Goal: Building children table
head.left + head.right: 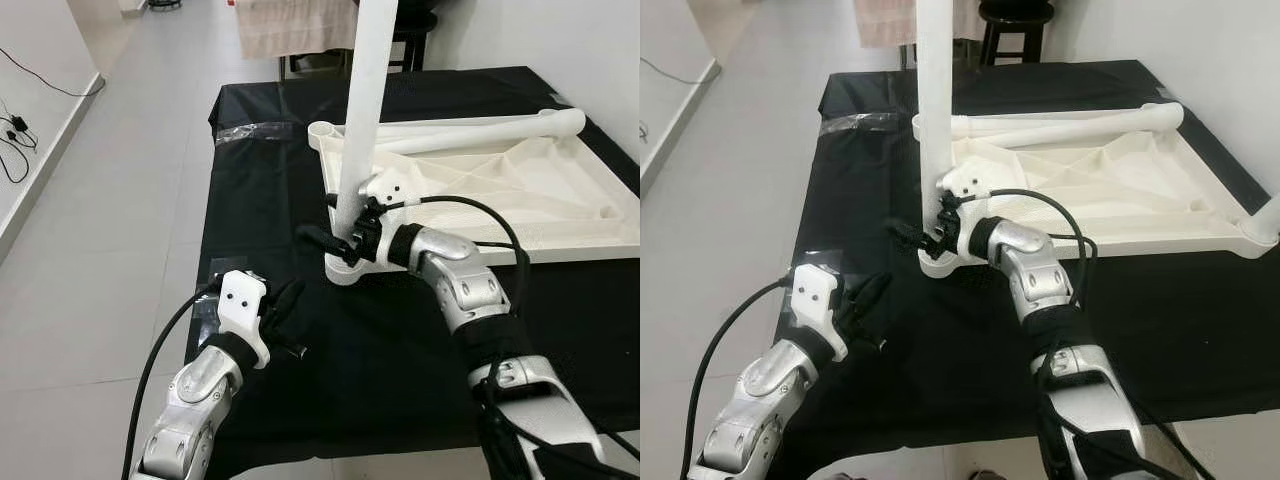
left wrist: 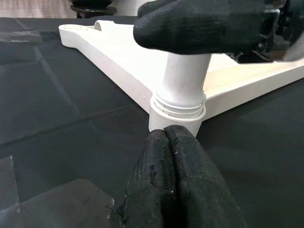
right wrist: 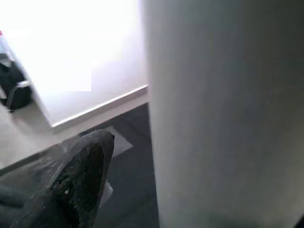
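- White plastic children's table top (image 1: 520, 190) lies upside down, ribbed underside up, on the right half of the tabletop (image 1: 260, 200), which is draped in black cloth.
- Upright white leg (image 1: 362, 110) stands in the near-left corner socket (image 1: 345, 268) of the table top; the wrist view shows a threaded collar where the leg meets the socket.
- Second white leg (image 1: 480, 128) lies flat along the far edge of the table top.
- Right tool (image 1: 340, 238) is at the base of the upright leg, one black finger on each side, open around it just above the socket.
- Left tool (image 1: 285, 305) hovers over the black cloth, near and left of the socket, apart from it; its fingers (image 2: 175, 180) are pressed together, holding nothing.
- Clear tape (image 1: 255, 130) crosses the cloth at the far left.
- Grey tiled floor (image 1: 110, 230) to the left; black stool (image 1: 1015, 20) beyond the far end.
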Available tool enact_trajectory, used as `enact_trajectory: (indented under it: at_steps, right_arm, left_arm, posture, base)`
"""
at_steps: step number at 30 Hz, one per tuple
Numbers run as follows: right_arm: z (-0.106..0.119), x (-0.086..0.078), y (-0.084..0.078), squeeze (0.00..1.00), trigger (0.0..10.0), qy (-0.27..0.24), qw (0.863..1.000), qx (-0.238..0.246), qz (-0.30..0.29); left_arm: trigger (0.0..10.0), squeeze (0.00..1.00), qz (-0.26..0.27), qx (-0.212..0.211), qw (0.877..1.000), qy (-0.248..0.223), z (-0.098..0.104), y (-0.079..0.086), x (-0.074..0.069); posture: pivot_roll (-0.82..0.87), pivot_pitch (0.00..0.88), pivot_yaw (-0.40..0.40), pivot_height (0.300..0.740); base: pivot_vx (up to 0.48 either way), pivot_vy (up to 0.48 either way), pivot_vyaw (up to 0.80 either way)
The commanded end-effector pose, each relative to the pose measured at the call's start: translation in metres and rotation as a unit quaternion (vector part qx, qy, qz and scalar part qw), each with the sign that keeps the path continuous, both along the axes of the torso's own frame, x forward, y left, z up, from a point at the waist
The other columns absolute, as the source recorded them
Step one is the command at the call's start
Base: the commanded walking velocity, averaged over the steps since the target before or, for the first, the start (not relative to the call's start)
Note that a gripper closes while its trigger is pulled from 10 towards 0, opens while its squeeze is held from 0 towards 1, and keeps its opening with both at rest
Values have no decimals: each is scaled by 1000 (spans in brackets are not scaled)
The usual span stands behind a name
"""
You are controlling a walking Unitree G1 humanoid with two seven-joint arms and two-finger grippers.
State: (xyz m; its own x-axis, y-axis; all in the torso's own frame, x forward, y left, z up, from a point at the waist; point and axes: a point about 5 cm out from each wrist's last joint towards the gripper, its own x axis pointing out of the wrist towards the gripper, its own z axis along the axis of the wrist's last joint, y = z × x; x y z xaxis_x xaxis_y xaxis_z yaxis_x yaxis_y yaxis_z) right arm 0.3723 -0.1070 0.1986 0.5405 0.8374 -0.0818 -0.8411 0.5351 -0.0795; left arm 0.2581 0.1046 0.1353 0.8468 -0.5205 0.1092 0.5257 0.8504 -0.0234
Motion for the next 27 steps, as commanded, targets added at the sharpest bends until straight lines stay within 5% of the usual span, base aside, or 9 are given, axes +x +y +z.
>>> enact_trajectory:
  at_steps: [1, 2, 3, 21, 25, 26, 27]
  right_arm:
    - [-1, 4, 4, 0, 10000, 14, 1000, 1, 23]
    - [-1, 7, 4, 0, 7686, 23, 999, -3, 25]
    - [-3, 9, 3, 0, 0, 28, 999, -11, 23]
    - [-19, 7, -22, 0, 0, 40, 999, 16, 3]
    - [-36, 0, -26, 0, 0, 31, 996, 10, -78]
    - [-44, 1, -28, 0, 0, 35, 979, 5, -201]
    - [-60, -12, -30, 0, 0, 44, 932, -3, -359]
  left_arm:
    - [10000, 0, 0, 1, 1000, 12, -6, -1, -2]
    - [10000, 0, 0, 1, 1000, 12, -6, -1, -2]
    - [10000, 0, 0, 1, 1000, 12, -6, -1, -2]
    - [10000, 0, 0, -1, 1000, 11, -5, -2, -4]
    - [10000, 0, 0, -1, 1000, 11, -5, 0, -4]
    - [10000, 0, -1, -1, 1000, 11, -4, 1, -4]
    - [10000, 0, -1, 0, 1000, 11, -4, 2, -4]
  posture:
    - [17, 101, -29, 740]
    - [17, 101, -29, 740]
    - [17, 101, -29, 740]
    - [16, 116, -28, 740]
    - [6, 121, -21, 740]
    - [-1, 125, -24, 740]
    - [-5, 129, -21, 740]
  base:
    - [0, 0, 0]
    - [0, 0, 0]
    - [0, 0, 0]
    - [0, 0, 0]
    - [0, 0, 0]
    - [0, 0, 0]
    - [0, 0, 0]
